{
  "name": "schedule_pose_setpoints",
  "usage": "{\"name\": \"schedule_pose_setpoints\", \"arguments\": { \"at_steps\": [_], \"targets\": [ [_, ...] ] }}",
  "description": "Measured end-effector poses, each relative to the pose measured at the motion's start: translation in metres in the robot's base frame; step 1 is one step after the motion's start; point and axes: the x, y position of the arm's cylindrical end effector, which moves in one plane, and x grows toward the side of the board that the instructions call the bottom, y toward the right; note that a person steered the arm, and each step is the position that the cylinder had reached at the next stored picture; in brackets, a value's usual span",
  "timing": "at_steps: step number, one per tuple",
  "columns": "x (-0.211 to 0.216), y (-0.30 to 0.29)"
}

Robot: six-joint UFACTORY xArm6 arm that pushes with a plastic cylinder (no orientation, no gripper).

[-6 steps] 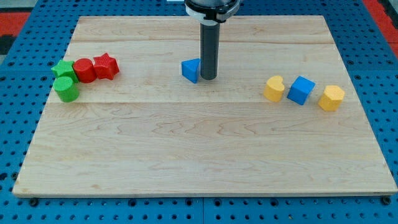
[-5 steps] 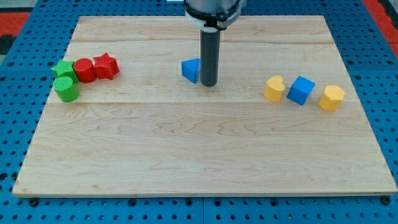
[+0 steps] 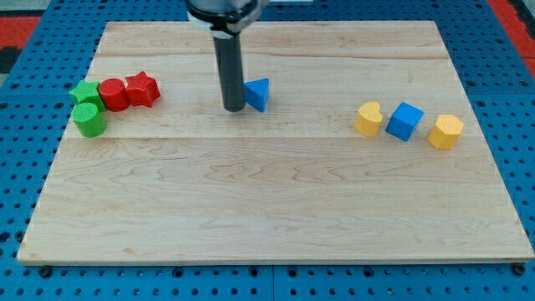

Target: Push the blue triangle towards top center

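Tip (image 3: 233,109) of the rod rests on the wooden board (image 3: 276,209), touching or just beside the view's-left side of the blue triangle (image 3: 258,94). The arm carries no gripper, so no jaw state applies. The triangle sits above board centre.

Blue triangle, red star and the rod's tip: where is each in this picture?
blue triangle (image 3: 258,94), camera view, on its front face.
red star (image 3: 142,89), camera view, on its top.
my tip (image 3: 233,109), camera view, at its very end.

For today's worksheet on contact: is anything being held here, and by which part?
Nothing is held. My tip only stands against the blue triangle on its side toward the view's left.
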Motion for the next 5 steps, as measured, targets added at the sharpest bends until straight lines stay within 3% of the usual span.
{"name": "schedule_pose_setpoints", "arguments": {
  "at_steps": [1,2,3,4,5],
  "targets": [
    [0.014,0.038],
    [-0.048,-0.023],
    [-0.066,-0.1],
    [-0.032,-0.079],
    [-0.022,-0.007]
  ]
}}
